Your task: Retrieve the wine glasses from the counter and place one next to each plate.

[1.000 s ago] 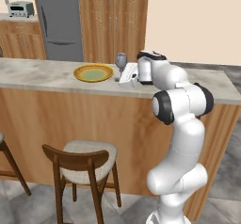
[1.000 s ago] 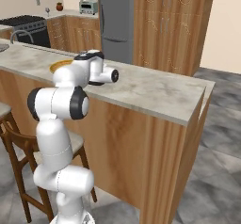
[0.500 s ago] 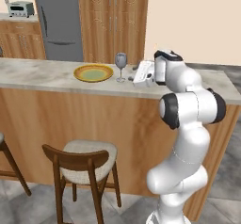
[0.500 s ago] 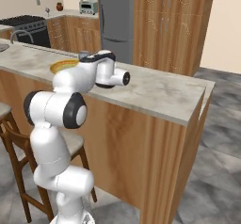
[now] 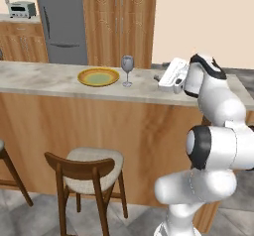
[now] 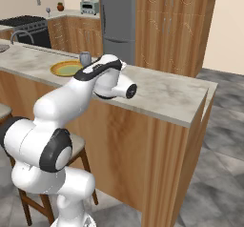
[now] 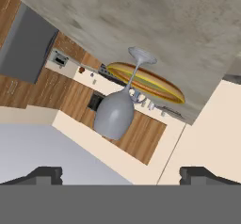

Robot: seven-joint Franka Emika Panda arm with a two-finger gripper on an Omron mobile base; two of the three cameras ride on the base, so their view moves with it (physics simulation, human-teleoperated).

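One grey-blue wine glass [image 5: 127,69] stands upright on the marble bar top [image 5: 44,81], just right of the golden-yellow plate [image 5: 98,77]. My gripper [image 5: 159,79] hovers over the bar to the glass's right, pointing at it, open and holding nothing. In the hand view, which is rolled upside down, the wine glass [image 7: 115,112] and plate [image 7: 146,83] lie ahead of the gripper [image 7: 121,173], well clear of its spread fingertips [image 7: 44,173]. In the right base view the glass [image 6: 85,58] and plate [image 6: 66,68] sit beyond my arm. The counter [image 5: 15,19] runs along the back wall.
A wooden stool [image 5: 89,168] stands in front of the bar. A grey fridge [image 5: 62,22] and a toaster oven [image 5: 22,8] are at the back, with a stove [image 6: 28,28] nearby. The bar ends at the right [image 6: 205,92].
My gripper has drawn back to the right, away from the glass, jaws staying wide. The glass stays standing beside the plate.
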